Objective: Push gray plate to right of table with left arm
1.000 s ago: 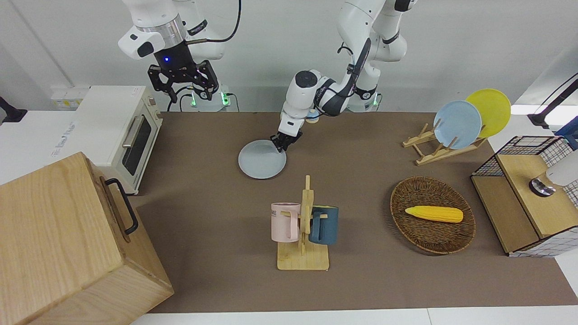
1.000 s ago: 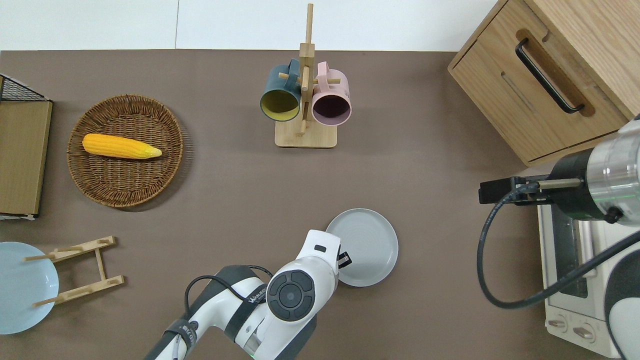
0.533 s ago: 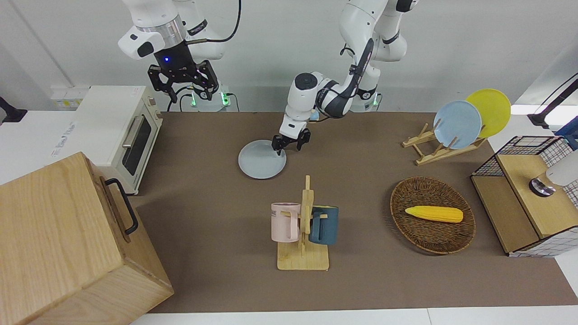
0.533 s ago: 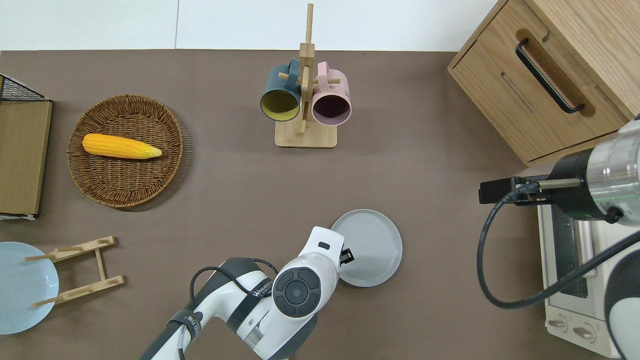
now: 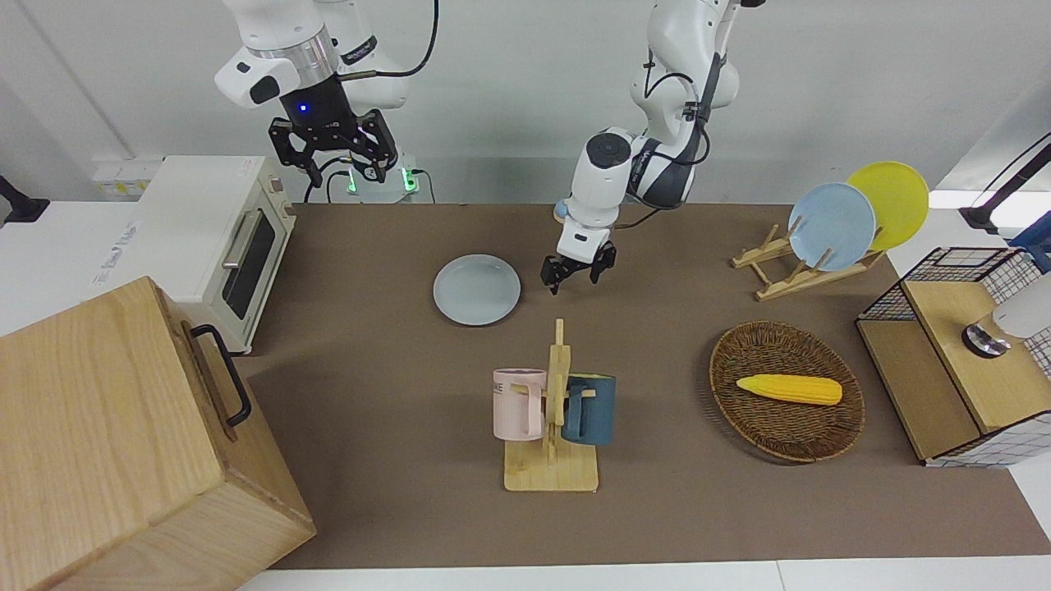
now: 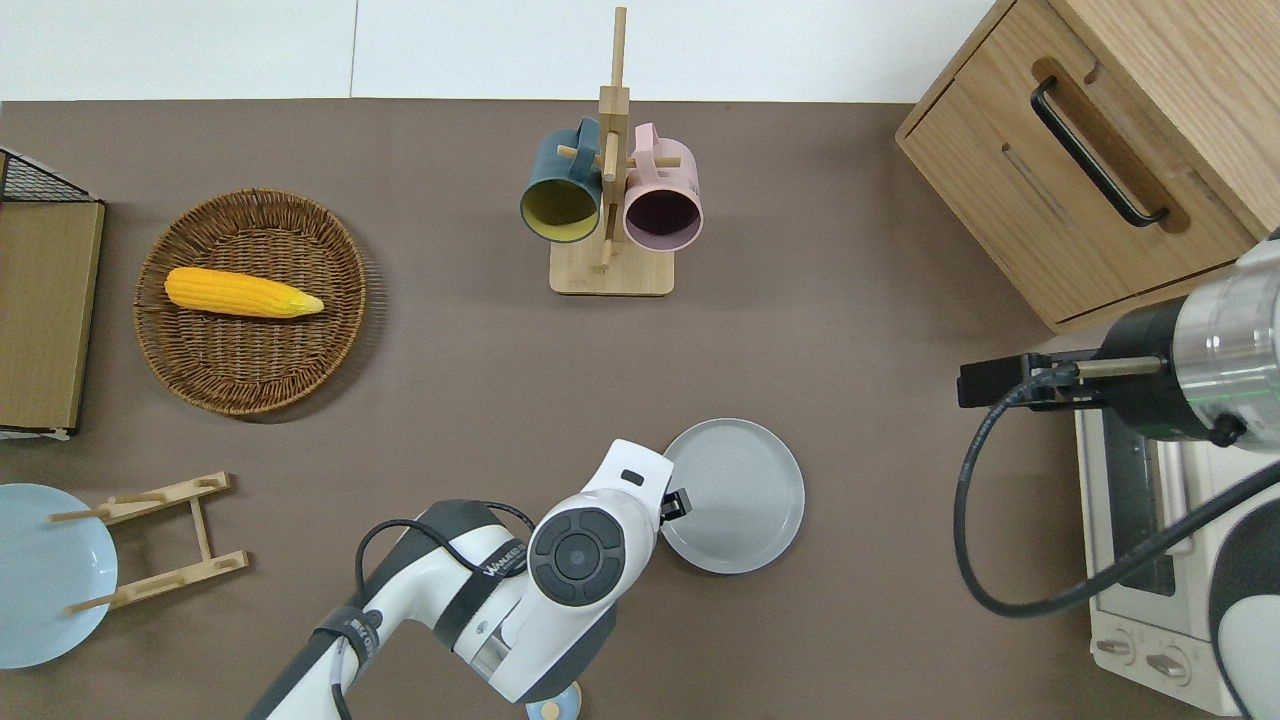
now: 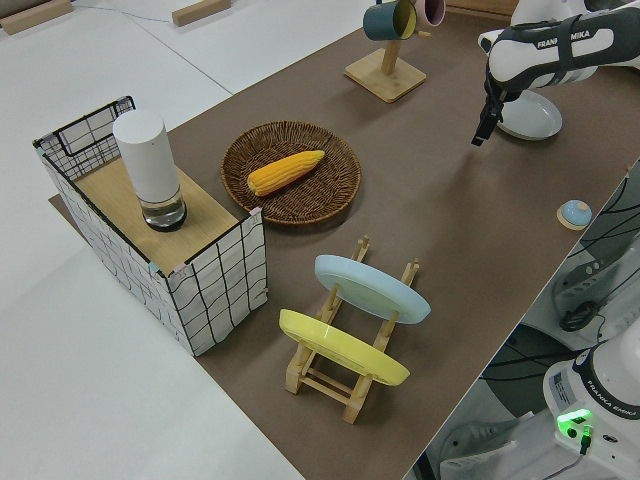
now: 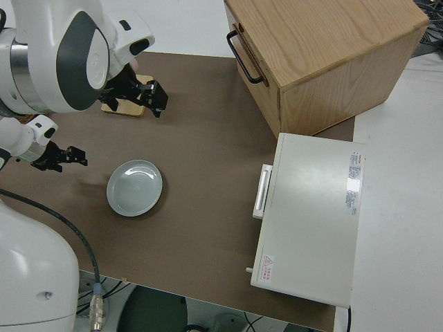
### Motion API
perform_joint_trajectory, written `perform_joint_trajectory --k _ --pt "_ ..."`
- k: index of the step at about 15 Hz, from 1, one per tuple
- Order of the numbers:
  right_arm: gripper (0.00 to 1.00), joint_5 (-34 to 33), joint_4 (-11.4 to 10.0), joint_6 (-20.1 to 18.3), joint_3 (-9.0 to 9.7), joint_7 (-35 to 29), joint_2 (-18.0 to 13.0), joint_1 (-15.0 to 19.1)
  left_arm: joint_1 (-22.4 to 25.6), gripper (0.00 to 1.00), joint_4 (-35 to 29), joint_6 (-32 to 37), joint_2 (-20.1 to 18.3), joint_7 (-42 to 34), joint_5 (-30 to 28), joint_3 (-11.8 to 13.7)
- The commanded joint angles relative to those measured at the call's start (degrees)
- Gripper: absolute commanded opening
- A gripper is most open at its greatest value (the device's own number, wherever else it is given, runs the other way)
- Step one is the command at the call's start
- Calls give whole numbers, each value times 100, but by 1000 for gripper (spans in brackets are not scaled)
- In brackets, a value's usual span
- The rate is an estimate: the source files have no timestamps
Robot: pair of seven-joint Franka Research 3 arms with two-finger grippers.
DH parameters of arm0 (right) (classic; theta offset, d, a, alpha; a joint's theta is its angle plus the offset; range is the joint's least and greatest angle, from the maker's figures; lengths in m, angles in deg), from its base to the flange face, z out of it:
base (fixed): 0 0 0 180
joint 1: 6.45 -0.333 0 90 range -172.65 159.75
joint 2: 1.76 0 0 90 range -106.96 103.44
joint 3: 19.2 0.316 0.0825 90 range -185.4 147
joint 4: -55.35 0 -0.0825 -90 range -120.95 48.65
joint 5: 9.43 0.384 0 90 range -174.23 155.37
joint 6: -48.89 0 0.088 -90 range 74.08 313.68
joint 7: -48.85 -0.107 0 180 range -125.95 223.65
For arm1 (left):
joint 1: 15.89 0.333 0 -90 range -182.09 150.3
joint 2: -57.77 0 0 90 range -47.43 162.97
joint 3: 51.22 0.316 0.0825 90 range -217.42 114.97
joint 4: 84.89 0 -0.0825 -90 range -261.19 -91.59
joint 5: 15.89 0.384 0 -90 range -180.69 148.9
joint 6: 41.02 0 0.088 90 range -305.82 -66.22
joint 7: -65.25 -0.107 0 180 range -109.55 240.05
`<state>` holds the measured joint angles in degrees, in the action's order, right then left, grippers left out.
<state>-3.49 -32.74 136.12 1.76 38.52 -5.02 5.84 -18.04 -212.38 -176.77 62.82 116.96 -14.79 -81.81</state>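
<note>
The gray plate (image 5: 477, 289) lies flat on the brown table (image 5: 369, 386), nearer to the robots than the mug rack. It also shows in the overhead view (image 6: 733, 495), the left side view (image 7: 530, 115) and the right side view (image 8: 135, 187). My left gripper (image 5: 575, 277) is open and empty. It hangs just above the table beside the plate's rim, on the side toward the left arm's end (image 6: 675, 503), not touching it. My right gripper (image 5: 332, 156) is open and its arm is parked.
A mug rack (image 5: 552, 410) holds a pink and a dark blue mug. A wicker basket (image 5: 787, 427) holds a corn cob. A dish rack carries a sky-blue plate (image 5: 831, 226) and a yellow plate. A toaster oven (image 5: 218, 238) and a wooden cabinet (image 5: 123, 443) stand at the right arm's end.
The left gripper nudged the plate slightly toward the right arm's end, opened, then lifted off the rim and drew back toward the left arm's end. The right arm has not moved.
</note>
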Motion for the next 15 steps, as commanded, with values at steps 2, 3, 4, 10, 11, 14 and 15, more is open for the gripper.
perform_joint_trajectory --k 2,3,4,10,11,14,15 --pt "996 92 81 -40 23 -12 36 37 451 993 241 653 -338 -425 48 -18" --pt "996 92 81 -40 23 -12 36 37 557 993 347 802 -338 -495 48 -18" --pt "996 92 81 -40 23 -12 36 37 706 993 418 952 -338 -704 48 -18" --pt "996 92 81 -40 23 -12 36 37 877 993 672 1822 -663 -2514 -259 910" --pt "996 92 81 -40 23 -12 36 37 587 993 821 2006 -698 -2735 -312 1358" --pt "996 92 81 -40 23 -12 27 37 -241 993 1375 2621 -708 -3079 -312 2494" --pt "996 92 81 -40 23 -12 27 37 -251 993 1524 2762 -708 -3167 -312 2592"
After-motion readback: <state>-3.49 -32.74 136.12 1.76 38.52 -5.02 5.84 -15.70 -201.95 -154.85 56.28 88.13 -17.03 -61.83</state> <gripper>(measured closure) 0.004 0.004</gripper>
